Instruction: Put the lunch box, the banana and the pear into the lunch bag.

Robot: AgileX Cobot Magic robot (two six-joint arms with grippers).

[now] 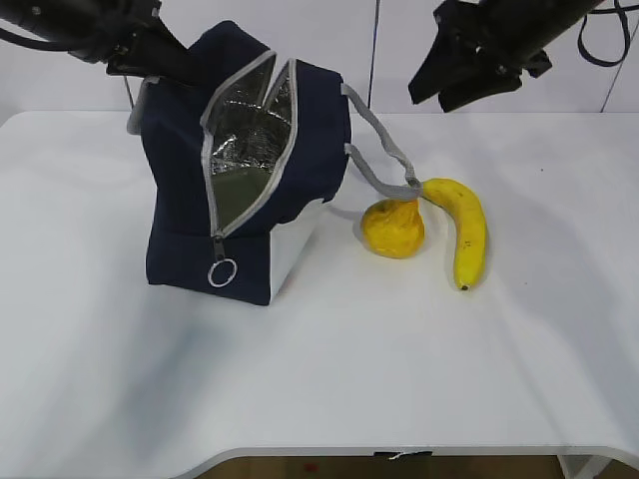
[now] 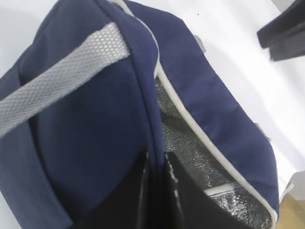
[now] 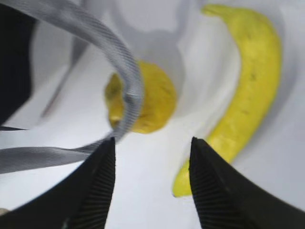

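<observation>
Your left gripper (image 2: 157, 191) pinched shut on the navy fabric lunch bag (image 1: 190, 215) rim, crinkled foil lining exposed, your right gripper (image 3: 152, 181) spread wide above the lumpy pear (image 3: 152, 98), smooth curved banana (image 3: 248, 90) just beside it

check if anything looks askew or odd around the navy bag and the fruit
The navy-blue fabric lunch bag stands upright, its unzipped edge pinched by the left gripper. One grey webbing handle is draped onto the lumpy yellow pear, which could snag.
</observation>
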